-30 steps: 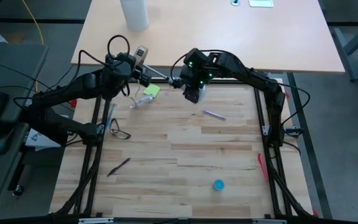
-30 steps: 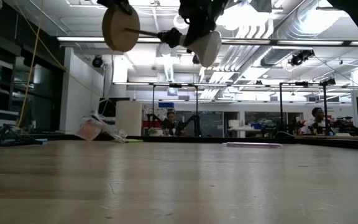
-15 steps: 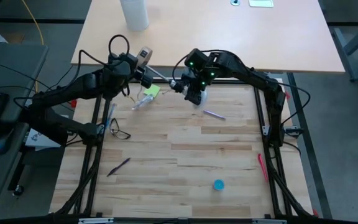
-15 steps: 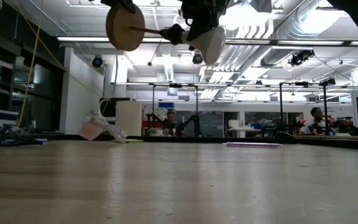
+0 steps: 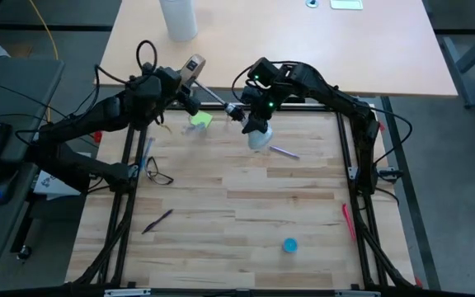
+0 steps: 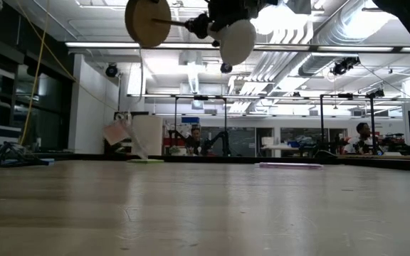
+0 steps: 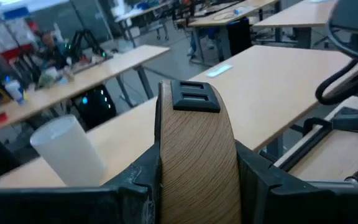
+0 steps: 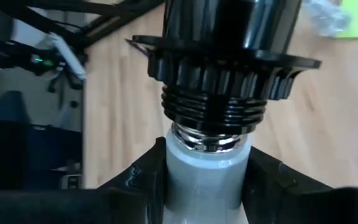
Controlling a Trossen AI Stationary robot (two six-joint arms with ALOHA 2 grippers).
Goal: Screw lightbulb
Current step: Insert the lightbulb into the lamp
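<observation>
At the high view's upper centre, the right pincer [image 5: 257, 130] grasps the lightbulb [image 5: 259, 138], base just entering the black socket [image 8: 229, 56] of the wooden disc [image 7: 197, 158] clenched by the left pincer [image 5: 186, 81]; threading seems barely begun.

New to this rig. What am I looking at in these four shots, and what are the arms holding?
Two dark robot arms work above a wooden table. One picture looks straight down from overhead, one looks level across the tabletop into the room, and two come from cameras on the wrists.

The left gripper clamps a round wooden disc base by its edge, up in the air; a thin rod runs from it to a black socket. The right gripper holds the white lightbulb by its neck, with the metal screw base entering the socket.

Lying on the table: a pair of glasses, pens, a green note and a small blue cap. A tall white cylinder stands on the desk behind.
</observation>
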